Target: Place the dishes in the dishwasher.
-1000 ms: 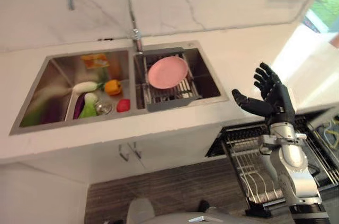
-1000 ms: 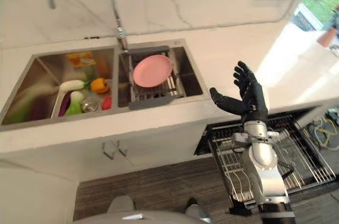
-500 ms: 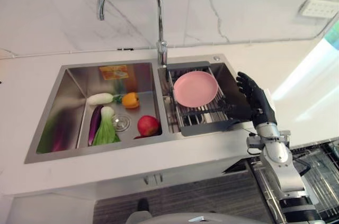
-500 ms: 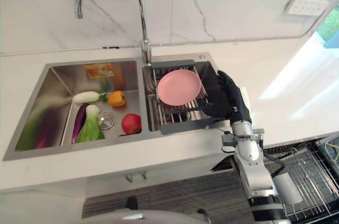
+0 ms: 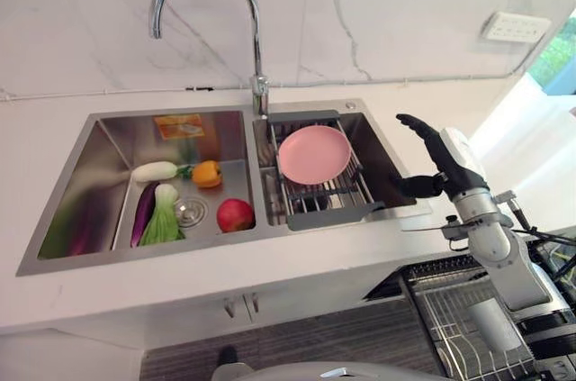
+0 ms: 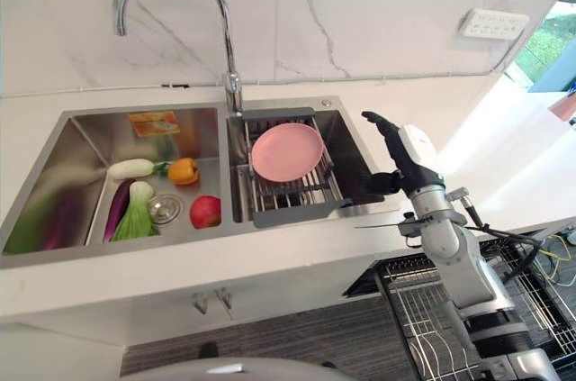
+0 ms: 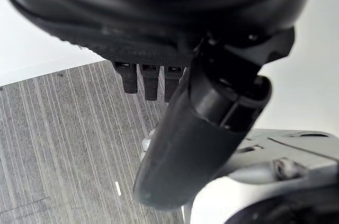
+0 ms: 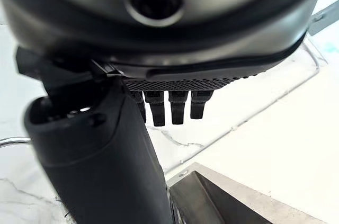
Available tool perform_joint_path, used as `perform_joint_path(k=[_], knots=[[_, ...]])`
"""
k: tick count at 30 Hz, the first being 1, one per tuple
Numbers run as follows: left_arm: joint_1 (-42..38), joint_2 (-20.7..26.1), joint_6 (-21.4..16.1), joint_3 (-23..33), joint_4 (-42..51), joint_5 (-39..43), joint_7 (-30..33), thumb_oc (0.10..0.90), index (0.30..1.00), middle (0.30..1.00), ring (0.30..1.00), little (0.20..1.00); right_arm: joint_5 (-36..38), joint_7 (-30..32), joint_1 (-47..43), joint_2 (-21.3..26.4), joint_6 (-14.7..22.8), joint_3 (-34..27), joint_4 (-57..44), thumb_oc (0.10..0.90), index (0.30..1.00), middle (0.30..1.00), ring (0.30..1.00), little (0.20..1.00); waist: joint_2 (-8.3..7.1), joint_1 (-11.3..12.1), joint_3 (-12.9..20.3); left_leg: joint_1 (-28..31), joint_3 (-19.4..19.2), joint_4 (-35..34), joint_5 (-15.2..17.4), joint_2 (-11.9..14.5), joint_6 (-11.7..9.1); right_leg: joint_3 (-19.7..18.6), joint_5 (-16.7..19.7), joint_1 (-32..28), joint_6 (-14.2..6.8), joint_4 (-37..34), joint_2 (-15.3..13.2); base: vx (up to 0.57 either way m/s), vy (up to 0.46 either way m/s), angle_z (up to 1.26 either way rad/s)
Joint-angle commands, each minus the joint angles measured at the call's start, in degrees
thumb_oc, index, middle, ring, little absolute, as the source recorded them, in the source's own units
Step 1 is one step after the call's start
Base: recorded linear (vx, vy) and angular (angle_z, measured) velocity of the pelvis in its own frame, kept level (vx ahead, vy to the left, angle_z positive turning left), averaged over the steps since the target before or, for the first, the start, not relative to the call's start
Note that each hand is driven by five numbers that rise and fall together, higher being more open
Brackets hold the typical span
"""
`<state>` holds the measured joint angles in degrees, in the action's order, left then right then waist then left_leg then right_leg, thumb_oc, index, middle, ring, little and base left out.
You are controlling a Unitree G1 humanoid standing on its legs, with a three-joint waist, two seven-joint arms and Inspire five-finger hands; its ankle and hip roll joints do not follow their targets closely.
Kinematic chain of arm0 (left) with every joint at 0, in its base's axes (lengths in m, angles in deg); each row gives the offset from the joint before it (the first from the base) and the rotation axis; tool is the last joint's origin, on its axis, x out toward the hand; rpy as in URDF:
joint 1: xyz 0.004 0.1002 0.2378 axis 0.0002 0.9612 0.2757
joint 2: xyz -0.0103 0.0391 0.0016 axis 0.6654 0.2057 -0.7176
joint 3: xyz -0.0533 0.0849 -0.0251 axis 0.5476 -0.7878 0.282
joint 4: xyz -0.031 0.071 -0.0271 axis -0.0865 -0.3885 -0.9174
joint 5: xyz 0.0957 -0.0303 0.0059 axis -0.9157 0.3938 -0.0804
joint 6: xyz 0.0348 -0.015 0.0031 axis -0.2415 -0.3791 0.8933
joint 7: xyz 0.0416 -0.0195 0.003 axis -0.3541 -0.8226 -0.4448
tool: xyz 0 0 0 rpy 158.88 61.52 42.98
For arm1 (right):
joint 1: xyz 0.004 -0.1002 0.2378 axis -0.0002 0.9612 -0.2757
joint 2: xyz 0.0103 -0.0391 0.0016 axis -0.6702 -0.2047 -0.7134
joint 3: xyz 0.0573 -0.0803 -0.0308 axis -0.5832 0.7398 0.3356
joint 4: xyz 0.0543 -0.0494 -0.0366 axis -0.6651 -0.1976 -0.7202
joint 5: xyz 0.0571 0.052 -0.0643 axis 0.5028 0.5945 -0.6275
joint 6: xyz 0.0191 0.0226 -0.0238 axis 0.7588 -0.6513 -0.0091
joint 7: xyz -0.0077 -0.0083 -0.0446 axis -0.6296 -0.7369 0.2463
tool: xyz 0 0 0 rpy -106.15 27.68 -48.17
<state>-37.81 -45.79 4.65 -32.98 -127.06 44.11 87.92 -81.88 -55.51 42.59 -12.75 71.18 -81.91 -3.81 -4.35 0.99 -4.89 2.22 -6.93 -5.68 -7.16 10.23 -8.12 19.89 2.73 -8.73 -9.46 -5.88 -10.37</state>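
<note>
A pink plate leans on the grey drying rack in the right basin of the steel sink. My right hand hovers open over the counter just past the sink's right rim. It is level with the plate and a hand's width from the rack, touching nothing. In the right wrist view its fingers are straight and the thumb stands apart. My left hand hangs open over the wood-look floor and holds nothing. The open dishwasher's wire rack is at the lower right, below the counter.
A tall curved faucet stands behind the divider between the basins. The left basin holds an orange pepper, a red apple, a purple eggplant, leafy greens and a white vegetable. A wall socket is at the upper right.
The camera has swung left, bringing the sink towards the middle. My right hand came from above the dishwasher rack up to the sink's right rim and stayed open. The plate has not moved.
</note>
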Motion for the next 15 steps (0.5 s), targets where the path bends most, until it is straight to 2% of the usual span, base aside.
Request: perform_joint_path(k=[1,3,5,8,9,12,15], knots=[[-2.7,0.5,-0.8,-3.3,-2.2,-0.9,-0.2,0.8,0.9,0.9,0.9,0.9,-1.6,0.7,-11.8,5.8,5.2,0.3,-2.0,0.8,0.9,0.9,0.9,0.9,3.28,2.6,0.5,5.0,1.1,1.3,9.0,0.2,1.9,0.6,-4.1,3.1,-0.2,4.4,-1.5,0.02,-0.076,0.23],[-2.5,0.4,-0.8,-3.4,-2.4,-0.8,-0.3,0.8,0.9,0.9,0.9,0.9,-1.8,0.4,-12.6,6.5,5.2,1.5,-1.4,0.8,0.9,0.9,0.9,0.9,3.3,2.7,0.6,4.9,1.2,1.3,8.9,0.4,1.7,0.9,-4.0,2.8,-0.2,4.0,-1.3,0.02,-0.052,0.13],[-1.8,0.4,-0.9,-3.7,-3.3,-0.8,-0.4,0.8,0.9,0.9,0.9,0.9,-2.8,-0.4,-16.4,8.3,5.6,6.5,0.6,0.8,0.9,0.9,0.9,0.9,3.46,3.4,0.7,4.8,1.4,1.2,8.5,1.0,1.1,1.4,-3.8,2.2,-0.1,2.6,-0.6,0.01,-0.061,0.07],[-1.7,0.5,-0.9,-3.8,-3.4,-0.8,-0.4,0.8,0.9,0.9,0.9,0.9,-3.1,-0.5,-17.4,8.7,5.6,7.8,1.3,0.8,0.9,0.9,0.9,0.9,3.53,3.5,0.7,4.8,1.5,1.2,8.4,1.1,1.0,1.5,-3.8,2.1,0.0,2.4,-0.4,0.0,-0.012,0.01],[-1.5,0.4,-0.9,-3.9,-3.7,-0.5,-0.3,0.8,0.9,0.9,0.9,0.9,-3.7,-0.6,-20.4,9.6,5.7,10.9,2.8,0.8,0.9,0.9,0.9,0.9,3.69,3.7,0.7,4.6,1.4,1.2,8.2,1.4,0.8,1.7,-3.6,1.9,0.0,1.7,-0.1,0.02,-0.047,0.05],[-1.4,0.4,-1.1,-4.3,-4.0,-0.1,-0.1,0.8,0.9,0.9,0.9,0.9,-4.5,-0.6,-24.5,10.0,5.4,15.6,5.0,0.8,0.9,0.9,0.9,0.9,3.77,4.4,0.8,4.4,1.4,1.0,7.9,1.7,0.4,1.8,-3.7,1.8,0.1,1.1,0.2,0.01,-0.026,0.03],[-1.4,0.4,-1.2,-4.4,-4.1,0.3,0.1,0.8,0.9,0.9,0.9,0.9,-4.7,-0.7,-26.6,10.0,5.2,17.8,6.1,0.8,0.9,0.9,0.9,0.9,3.82,4.5,0.8,4.1,1.5,1.0,7.7,1.8,0.2,1.8,-3.7,1.9,0.1,1.0,0.3,0.0,0.0,0.0]])
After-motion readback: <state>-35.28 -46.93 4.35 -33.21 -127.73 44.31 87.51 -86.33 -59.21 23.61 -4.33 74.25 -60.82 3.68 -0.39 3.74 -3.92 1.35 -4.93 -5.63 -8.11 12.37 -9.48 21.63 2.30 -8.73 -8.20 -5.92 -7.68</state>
